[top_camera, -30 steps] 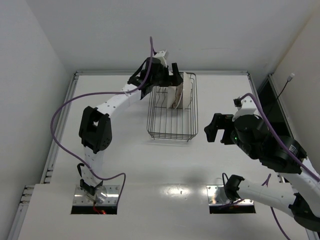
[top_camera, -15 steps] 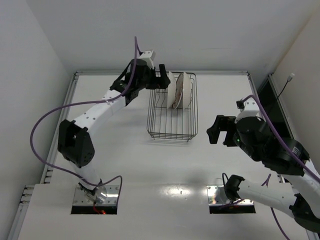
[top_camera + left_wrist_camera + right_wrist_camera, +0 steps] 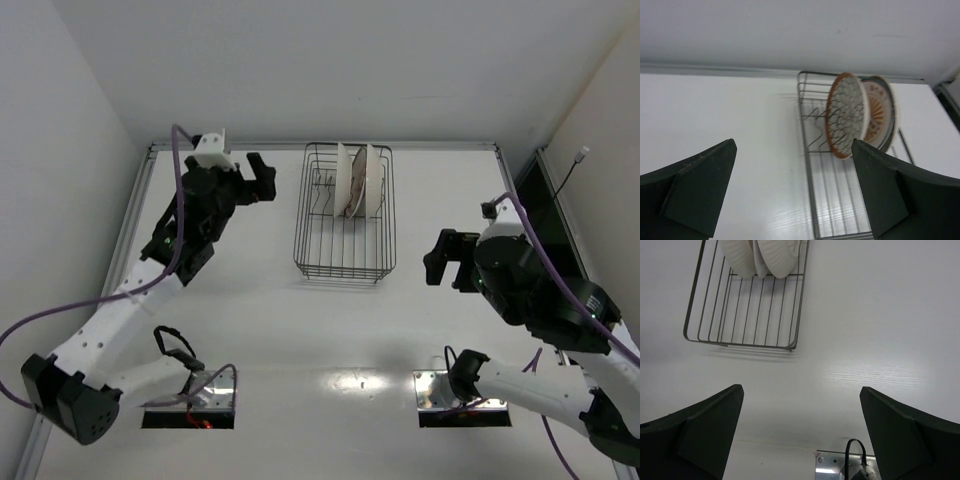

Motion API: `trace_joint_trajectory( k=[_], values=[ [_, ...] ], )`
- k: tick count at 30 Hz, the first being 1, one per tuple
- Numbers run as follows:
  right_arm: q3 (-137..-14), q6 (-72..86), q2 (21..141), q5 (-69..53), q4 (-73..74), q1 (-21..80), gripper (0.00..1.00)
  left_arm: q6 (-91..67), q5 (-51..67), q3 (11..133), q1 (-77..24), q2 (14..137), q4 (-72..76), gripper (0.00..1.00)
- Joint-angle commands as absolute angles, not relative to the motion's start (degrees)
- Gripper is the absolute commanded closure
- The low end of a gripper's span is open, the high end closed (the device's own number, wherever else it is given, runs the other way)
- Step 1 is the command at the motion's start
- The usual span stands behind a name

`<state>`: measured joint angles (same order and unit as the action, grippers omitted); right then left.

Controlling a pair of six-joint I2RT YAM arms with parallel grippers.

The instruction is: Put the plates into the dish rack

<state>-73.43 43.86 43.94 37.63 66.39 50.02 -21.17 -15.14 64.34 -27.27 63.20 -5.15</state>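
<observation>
The dish rack [image 3: 303,232], a rectangular basket of dark wire, sits on the white surface [image 3: 300,330] toward its far edge, its long side running away from the arm bases. The plates [image 3: 358,180] stand on edge in the far end of the rack, close together and leaning slightly, held among the upright prongs. The near half of the rack holds nothing.

From the left wrist camera, the front plate [image 3: 846,115] shows a white face covered in an orange-brown scale pattern with an orange rim. Just behind it, partly covered, the medallion plate [image 3: 881,117] has an orange centre with rays and a darker ringed rim. From the right wrist camera the plates show only plain white backs [image 3: 777,255]. Whether a third plate sits between these two cannot be told for sure.

The left pincer [image 3: 262,180] hangs to the left of the rack, apart from it, its dark fingers [image 3: 695,190] spread wide and holding nothing. The right pincer [image 3: 436,260] hangs to the right of the rack's near end, well apart from it, fingers [image 3: 895,435] also spread and holding nothing.
</observation>
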Motion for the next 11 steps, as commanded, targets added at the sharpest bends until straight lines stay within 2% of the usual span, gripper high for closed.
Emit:
trace_joint_trajectory(
  k=[1,4,11],
  values=[
    [-72.3,44.2,45.8,39.9,66.1,49.9,0.0,-19.2,-25.3,55.3,-26.7,56.6,0.9,0.0],
    [-71.7,44.2,46.3,40.4,66.7,49.9,0.0,-19.2,-29.9,49.3,-26.7,53.0,3.6,0.0],
    [-69.8,41.3,46.8,39.1,65.6,49.9,0.0,-19.2,-33.6,50.4,-28.2,53.7,2.9,0.0]
  ],
)
